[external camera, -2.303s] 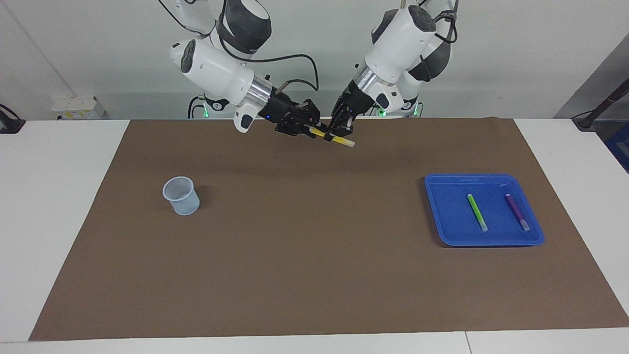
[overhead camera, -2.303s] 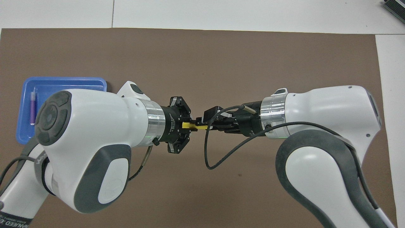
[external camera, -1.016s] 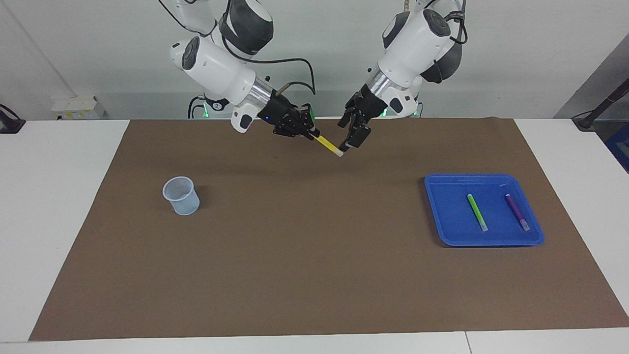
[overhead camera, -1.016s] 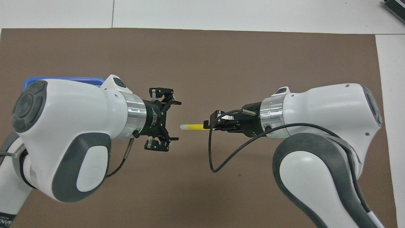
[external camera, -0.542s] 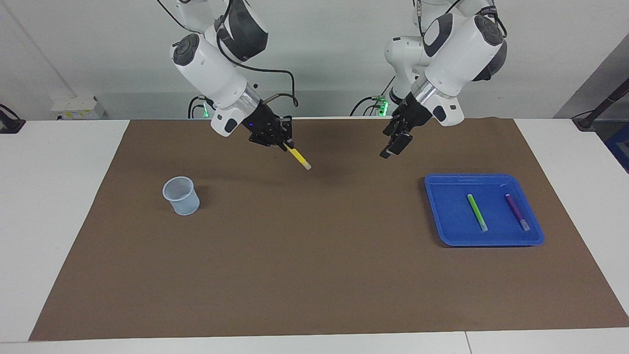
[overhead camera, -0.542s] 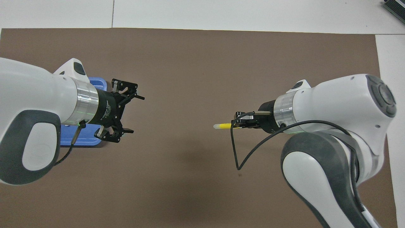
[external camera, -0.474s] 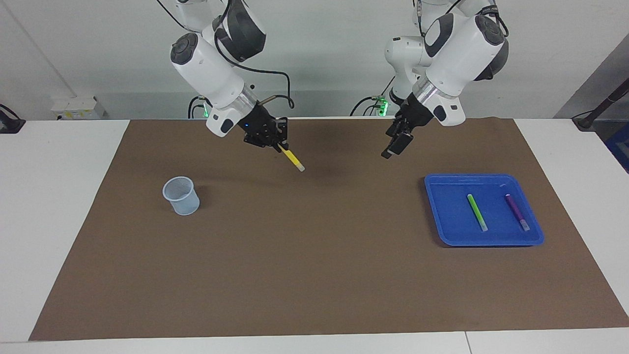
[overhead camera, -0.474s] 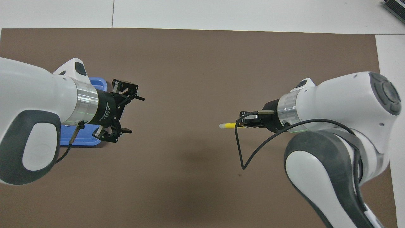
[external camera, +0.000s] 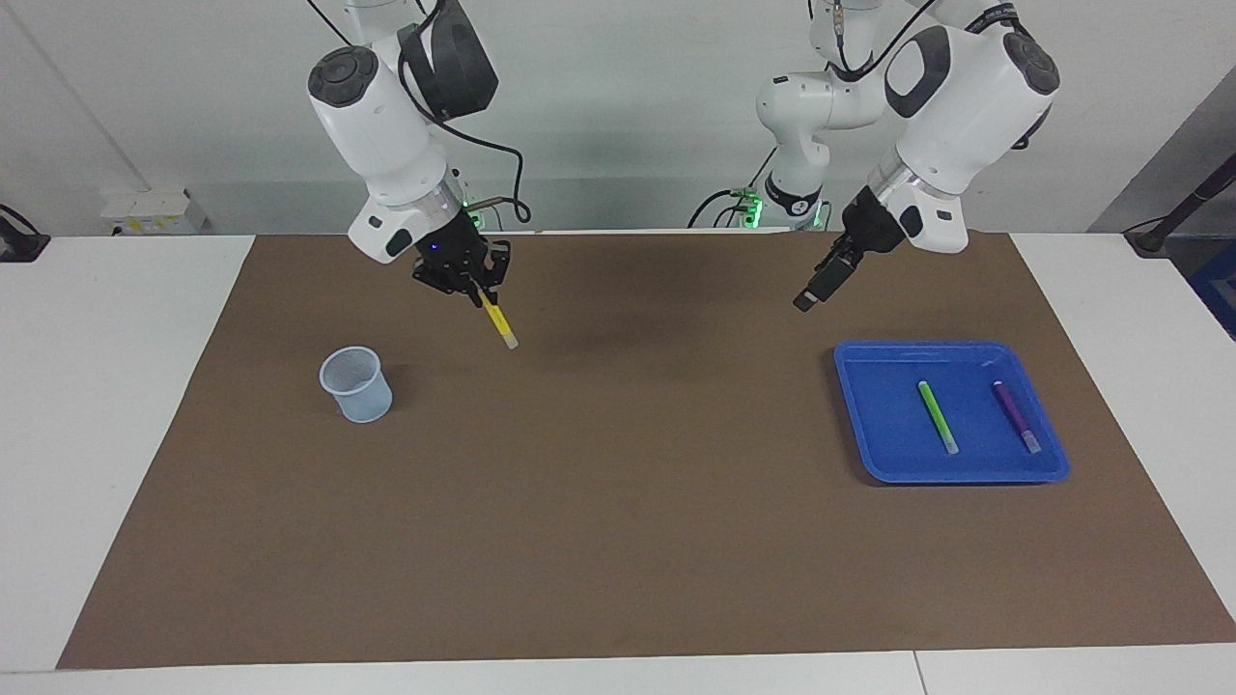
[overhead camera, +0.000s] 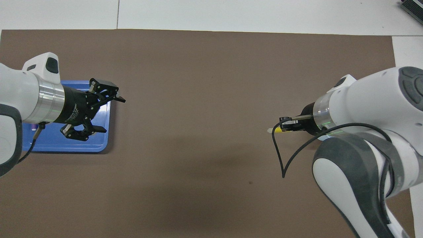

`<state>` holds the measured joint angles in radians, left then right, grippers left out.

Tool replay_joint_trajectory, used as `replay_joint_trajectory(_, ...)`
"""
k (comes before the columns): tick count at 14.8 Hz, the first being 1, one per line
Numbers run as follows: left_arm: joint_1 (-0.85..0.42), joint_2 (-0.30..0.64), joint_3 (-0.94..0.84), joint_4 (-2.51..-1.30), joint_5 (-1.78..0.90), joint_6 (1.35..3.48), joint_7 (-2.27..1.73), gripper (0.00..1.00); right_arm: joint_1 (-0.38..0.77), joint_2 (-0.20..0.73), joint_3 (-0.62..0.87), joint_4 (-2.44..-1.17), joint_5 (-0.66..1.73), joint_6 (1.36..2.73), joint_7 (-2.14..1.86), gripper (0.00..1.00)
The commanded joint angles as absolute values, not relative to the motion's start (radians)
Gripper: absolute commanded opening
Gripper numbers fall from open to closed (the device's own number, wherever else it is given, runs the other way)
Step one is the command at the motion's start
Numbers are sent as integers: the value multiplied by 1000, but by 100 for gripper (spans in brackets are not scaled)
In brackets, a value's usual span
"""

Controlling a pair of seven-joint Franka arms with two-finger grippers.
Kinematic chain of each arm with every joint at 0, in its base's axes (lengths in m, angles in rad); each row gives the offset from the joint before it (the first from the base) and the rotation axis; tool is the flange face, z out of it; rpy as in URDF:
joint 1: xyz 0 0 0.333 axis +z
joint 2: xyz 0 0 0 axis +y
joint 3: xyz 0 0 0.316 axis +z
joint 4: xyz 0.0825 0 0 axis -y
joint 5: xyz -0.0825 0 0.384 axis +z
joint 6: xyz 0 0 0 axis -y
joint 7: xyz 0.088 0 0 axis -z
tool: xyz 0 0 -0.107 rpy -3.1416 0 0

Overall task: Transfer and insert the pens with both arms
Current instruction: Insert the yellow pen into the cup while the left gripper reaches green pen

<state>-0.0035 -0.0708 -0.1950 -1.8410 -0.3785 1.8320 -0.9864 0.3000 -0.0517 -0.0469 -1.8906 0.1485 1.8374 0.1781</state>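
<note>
My right gripper (external camera: pixel 475 287) is shut on the yellow pen (external camera: pixel 500 324). The pen hangs tilted with its pale end down, over the mat beside the cup (external camera: pixel 357 384) and toward the table's middle. In the overhead view the right gripper (overhead camera: pixel 285 127) shows only the yellow pen's tip (overhead camera: pixel 275 130). My left gripper (external camera: pixel 807 296) is open and empty over the mat by the blue tray (external camera: pixel 884 434). In the overhead view the left gripper (overhead camera: pixel 111 114) is over the edge of the tray (overhead camera: pixel 99 148). The green pen (external camera: pixel 937 416) and the purple pen (external camera: pixel 1016 416) lie in the tray.
A brown mat (external camera: pixel 618 541) covers most of the white table. The pale translucent cup stands upright toward the right arm's end; in the overhead view my right arm hides it. The bases of my two white arms, with green lights, stand at the table's edge.
Both grippers held the yellow pen. The left one let go, opened and drew back toward the tray. The right one carried the pen toward the cup and tilted it downward.
</note>
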Motion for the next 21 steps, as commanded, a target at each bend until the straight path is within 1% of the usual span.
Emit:
replay_joint_trajectory(1,0,-87,-204,-1853,-368,1838,-982,100,272,-81,-41,-1890,39,1778,138,0)
replay_joint_trajectory(7,-11,-89,-207,-1847,-299,1836,-971,100,239,-97,-41,-1904,-96,1756,83,0)
replay_joint_trajectory(10,5,-81,-203,-1822,-287,1812,-948,100,181,-100,-41,-1911,-130,1756,-4,0)
replay_joint_trajectory(13,60,-81,-199,-1825,-281,1798,-697,100,131,-101,-41,-1921,-150,1761,-76,0)
replay_joint_trajectory(15,101,-83,-198,-1825,-246,1776,-596,100,101,-103,-41,-1933,-152,1770,-107,0)
replay_joint_trajectory(17,112,-80,-196,-1830,-201,1779,-510,100,94,-115,-41,-1957,-152,1773,-115,0)
replay_joint_trajectory(19,136,-58,-198,-1830,-137,1787,-410,100,94,-120,-41,-1977,-152,1789,-117,0)
replay_joint_trajectory(21,147,-20,-196,-1830,-68,1802,-297,100,87,-124,-41,-2006,-152,1836,-123,0)
